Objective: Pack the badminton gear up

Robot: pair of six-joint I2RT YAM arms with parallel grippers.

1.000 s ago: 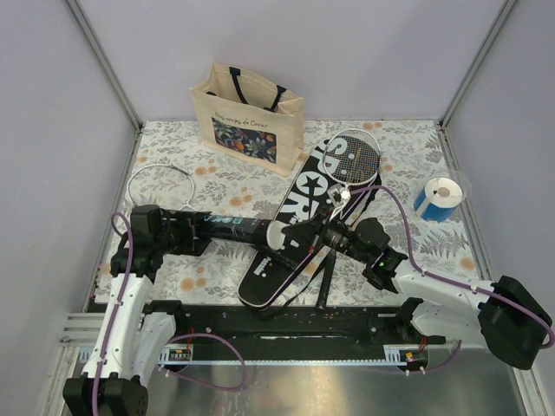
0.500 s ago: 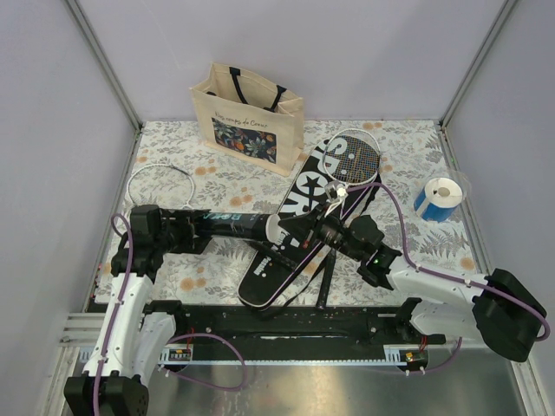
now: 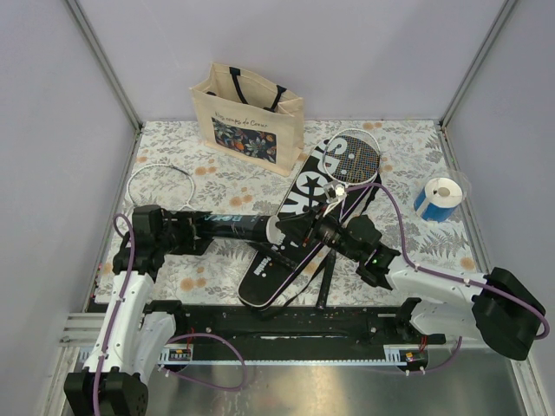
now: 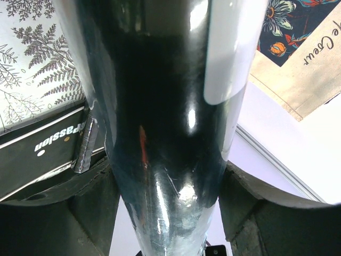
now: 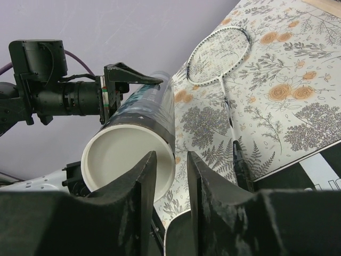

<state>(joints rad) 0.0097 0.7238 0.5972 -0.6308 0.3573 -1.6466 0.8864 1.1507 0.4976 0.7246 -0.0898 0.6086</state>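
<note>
Floral-clothed table (image 3: 408, 147) in a white-walled booth. Probable step: loading the tube (image 3: 232, 225). The left gripper (image 3: 192, 230) clamps it level above the near table, long axis left–right, white end facing the right gripper (image 5: 181, 160), whose jaws stand narrowly apart and empty. Next move likely calls for bringing the right gripper's fingers onto that end.

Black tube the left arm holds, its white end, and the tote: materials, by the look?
Tube: glossy dark plastic or laminated card, sharp highlights. End cap: matte white plastic, probably. Tote bag: beige woven cloth, likely canvas; soft creases.
</note>
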